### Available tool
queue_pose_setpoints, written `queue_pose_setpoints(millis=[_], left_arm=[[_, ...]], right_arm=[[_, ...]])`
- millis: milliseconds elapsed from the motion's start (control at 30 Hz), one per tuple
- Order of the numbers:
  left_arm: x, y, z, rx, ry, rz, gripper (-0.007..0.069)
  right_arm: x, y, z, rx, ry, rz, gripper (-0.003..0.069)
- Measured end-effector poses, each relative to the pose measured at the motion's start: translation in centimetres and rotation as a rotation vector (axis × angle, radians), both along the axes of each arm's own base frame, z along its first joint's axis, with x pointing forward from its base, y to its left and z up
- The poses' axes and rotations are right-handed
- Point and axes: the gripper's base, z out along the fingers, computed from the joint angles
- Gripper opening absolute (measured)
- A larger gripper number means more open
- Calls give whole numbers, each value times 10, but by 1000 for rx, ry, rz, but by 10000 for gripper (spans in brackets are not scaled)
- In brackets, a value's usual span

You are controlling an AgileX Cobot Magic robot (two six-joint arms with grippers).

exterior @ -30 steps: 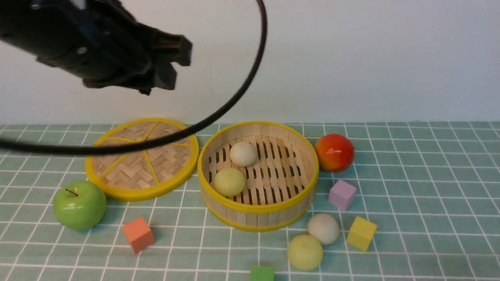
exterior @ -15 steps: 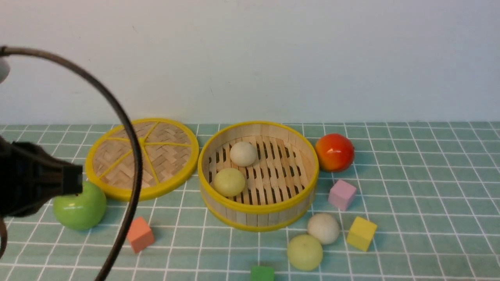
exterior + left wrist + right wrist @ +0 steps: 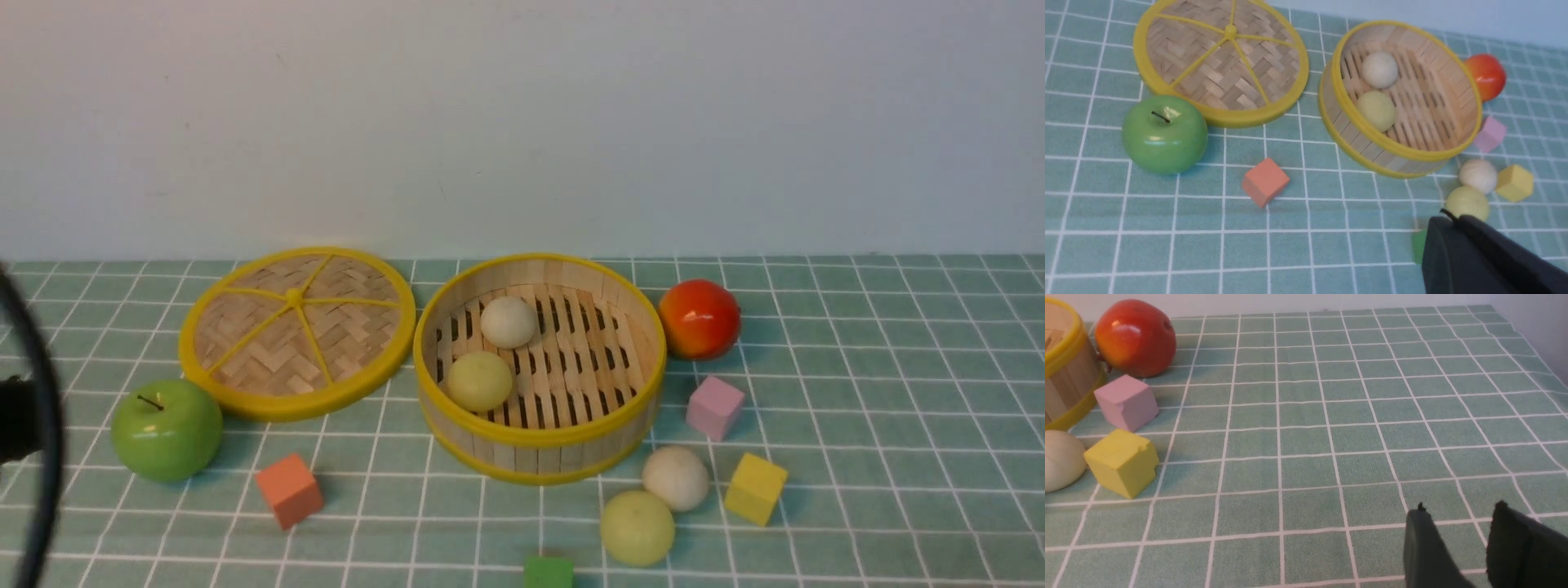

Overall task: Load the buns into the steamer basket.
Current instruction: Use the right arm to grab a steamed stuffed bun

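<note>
The steamer basket (image 3: pixel 539 441) stands mid-table and holds an off-white bun (image 3: pixel 509 321) and a yellow-green bun (image 3: pixel 479 380). A second off-white bun (image 3: pixel 675 478) and a second yellow-green bun (image 3: pixel 637 527) lie on the cloth in front of the basket, to its right. In the left wrist view my left gripper (image 3: pixel 1447 218) is shut and empty, its tip in the air far to the left of the near yellow-green bun (image 3: pixel 1467 203). My right gripper (image 3: pixel 1459 508) is open and empty over bare cloth, well to the right of the off-white bun (image 3: pixel 1059 460).
The flat woven lid (image 3: pixel 296 331) lies left of the basket, with a green apple (image 3: pixel 166 429) in front of it. A red-orange fruit (image 3: pixel 700 318) is right of the basket. Orange (image 3: pixel 288 490), pink (image 3: pixel 715 407), yellow (image 3: pixel 755 487) and green (image 3: pixel 548 572) cubes lie around. My left arm's cable (image 3: pixel 41 474) shows at the left edge.
My left arm has swung from high above the lid down and to the left, almost out of the front view. The buns and the basket have not moved.
</note>
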Motion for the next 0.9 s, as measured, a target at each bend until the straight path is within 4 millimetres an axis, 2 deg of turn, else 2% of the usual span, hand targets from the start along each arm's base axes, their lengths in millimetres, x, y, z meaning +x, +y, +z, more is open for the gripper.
queue_pose_setpoints(millis=[100, 167, 267, 600, 900], left_arm=[[-22, 10, -15, -63, -30, 12, -13], [-27, 13, -22, -77, -47, 11, -13], [-35, 16, -23, -119, -92, 14, -13], [-38, 18, -22, -127, -103, 18, -13], [-31, 21, -22, -63, -204, 37, -13]], right_arm=[[0, 0, 0, 0, 0, 0, 240], [0, 0, 0, -1, 0, 0, 240], [0, 0, 0, -1, 0, 0, 240], [0, 0, 0, -1, 0, 0, 240], [0, 0, 0, -1, 0, 0, 240]])
